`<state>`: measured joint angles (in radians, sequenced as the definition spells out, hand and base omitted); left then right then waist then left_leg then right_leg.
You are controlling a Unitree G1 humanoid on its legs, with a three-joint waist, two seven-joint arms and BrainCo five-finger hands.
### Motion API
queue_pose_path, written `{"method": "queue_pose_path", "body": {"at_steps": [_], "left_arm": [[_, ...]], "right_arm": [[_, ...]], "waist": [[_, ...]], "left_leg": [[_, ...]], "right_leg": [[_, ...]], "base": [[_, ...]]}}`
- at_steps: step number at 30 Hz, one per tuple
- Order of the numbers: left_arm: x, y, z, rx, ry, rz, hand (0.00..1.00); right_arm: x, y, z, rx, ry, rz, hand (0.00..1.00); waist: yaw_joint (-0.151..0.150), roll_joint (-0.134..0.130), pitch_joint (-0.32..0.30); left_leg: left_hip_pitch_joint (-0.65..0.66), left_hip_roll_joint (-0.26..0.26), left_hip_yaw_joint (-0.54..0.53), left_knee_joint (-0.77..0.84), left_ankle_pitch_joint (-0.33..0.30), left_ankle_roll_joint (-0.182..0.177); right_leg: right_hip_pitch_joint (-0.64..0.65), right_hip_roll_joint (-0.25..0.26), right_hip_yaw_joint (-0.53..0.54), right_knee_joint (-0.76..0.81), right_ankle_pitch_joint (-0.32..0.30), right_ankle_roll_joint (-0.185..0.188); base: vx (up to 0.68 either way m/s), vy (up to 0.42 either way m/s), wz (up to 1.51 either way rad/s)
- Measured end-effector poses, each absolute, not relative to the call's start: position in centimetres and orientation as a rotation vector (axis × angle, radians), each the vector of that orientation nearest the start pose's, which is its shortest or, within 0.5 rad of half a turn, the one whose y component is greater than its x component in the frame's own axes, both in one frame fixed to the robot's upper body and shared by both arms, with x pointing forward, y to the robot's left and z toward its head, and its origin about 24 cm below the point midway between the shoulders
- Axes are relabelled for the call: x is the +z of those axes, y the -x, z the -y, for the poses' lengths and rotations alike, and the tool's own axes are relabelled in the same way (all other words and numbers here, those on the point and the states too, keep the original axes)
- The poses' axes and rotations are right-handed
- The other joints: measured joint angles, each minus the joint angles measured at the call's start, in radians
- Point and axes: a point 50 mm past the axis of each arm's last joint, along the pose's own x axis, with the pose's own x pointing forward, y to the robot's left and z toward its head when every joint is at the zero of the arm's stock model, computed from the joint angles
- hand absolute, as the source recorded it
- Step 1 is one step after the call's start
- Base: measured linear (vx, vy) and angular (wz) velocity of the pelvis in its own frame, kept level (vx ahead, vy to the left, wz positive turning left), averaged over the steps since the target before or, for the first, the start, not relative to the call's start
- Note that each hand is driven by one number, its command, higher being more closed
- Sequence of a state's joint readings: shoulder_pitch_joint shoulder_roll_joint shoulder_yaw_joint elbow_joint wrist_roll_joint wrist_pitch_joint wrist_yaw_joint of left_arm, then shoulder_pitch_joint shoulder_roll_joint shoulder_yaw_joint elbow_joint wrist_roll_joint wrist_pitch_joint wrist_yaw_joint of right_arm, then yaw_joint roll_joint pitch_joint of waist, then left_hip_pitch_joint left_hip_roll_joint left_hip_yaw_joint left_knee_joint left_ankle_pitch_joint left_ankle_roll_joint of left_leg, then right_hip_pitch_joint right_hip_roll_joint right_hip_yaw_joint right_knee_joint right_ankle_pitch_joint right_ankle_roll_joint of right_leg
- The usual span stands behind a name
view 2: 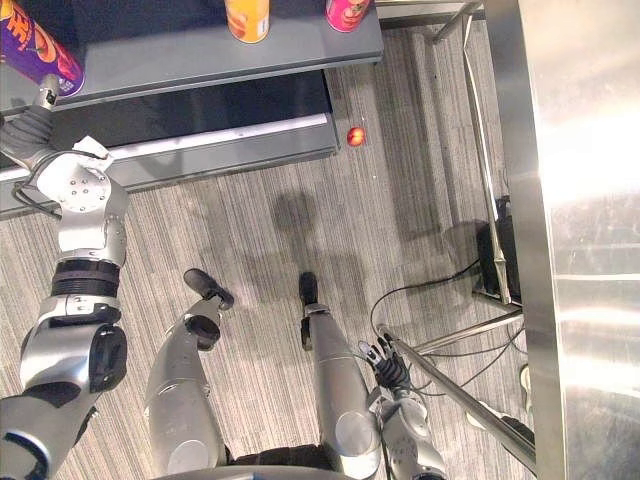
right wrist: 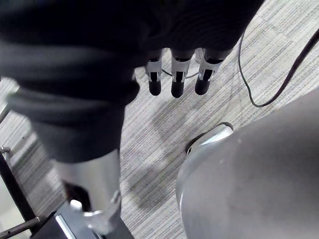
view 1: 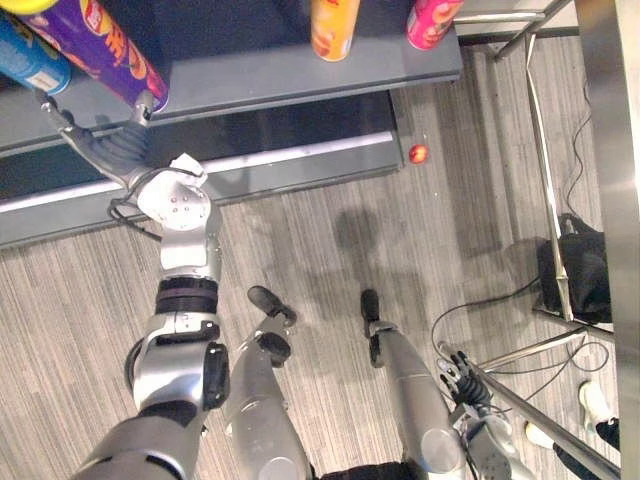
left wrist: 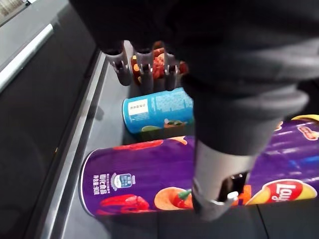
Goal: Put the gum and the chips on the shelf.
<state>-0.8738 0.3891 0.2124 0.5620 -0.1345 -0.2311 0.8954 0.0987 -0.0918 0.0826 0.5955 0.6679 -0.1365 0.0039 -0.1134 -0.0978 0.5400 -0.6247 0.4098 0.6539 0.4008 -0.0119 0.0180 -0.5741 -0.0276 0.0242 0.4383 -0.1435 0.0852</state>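
Note:
A purple chips can [view 1: 95, 45] stands upright on the grey shelf [view 1: 260, 75] at the far left. My left hand [view 1: 115, 150] reaches up to it and is open, fingers spread. Its thumb [left wrist: 219, 169] rests across the purple chips can [left wrist: 144, 179]. The fingers [left wrist: 144, 64] stretch on toward a blue can [left wrist: 159, 107] standing beside it. A small red round thing [view 1: 418, 153] sits on the wooden floor below the shelf's right end. My right hand [view 1: 465, 385] hangs open and empty low at the right, its fingers [right wrist: 172, 79] straight above the floor.
An orange can [view 1: 335, 28] and a pink can [view 1: 432, 22] stand further right on the shelf. A metal frame [view 1: 545, 200] and a steel surface [view 2: 575, 200] stand on the right, with a black bag [view 1: 575, 275] and cables beneath. A person's shoe [view 1: 595, 403] shows at the lower right.

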Motion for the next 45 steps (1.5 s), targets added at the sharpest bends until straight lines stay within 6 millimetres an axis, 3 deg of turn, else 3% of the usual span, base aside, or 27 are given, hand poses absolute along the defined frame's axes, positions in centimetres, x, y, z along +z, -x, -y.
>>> {"method": "queue_pose_path", "body": {"at_steps": [23,45], "left_arm": [[25.9,-35.2,-26.3,1.02,0.227,0.666,0.0],[26.3,-35.6,-26.1,1.023,0.236,0.657,0.0]], "right_arm": [[-9.5,-18.1,17.3,-0.236,-0.538,-0.516,0.0],[-9.5,-18.1,17.2,-0.229,-0.551,-0.5,0.0]], "waist": [[-0.017,-0.001,0.0],[-0.024,-0.001,0.0]], "left_leg": [[0.0,0.005,0.023,0.008,-0.008,0.005],[0.002,0.019,0.04,0.021,-0.017,0.003]], "right_leg": [[-0.011,0.0,0.016,0.0,0.0,0.001],[-0.019,0.009,0.033,0.001,0.0,0.001]], "base": [[0.04,-0.039,-0.02],[0.04,-0.05,-0.03]]}}
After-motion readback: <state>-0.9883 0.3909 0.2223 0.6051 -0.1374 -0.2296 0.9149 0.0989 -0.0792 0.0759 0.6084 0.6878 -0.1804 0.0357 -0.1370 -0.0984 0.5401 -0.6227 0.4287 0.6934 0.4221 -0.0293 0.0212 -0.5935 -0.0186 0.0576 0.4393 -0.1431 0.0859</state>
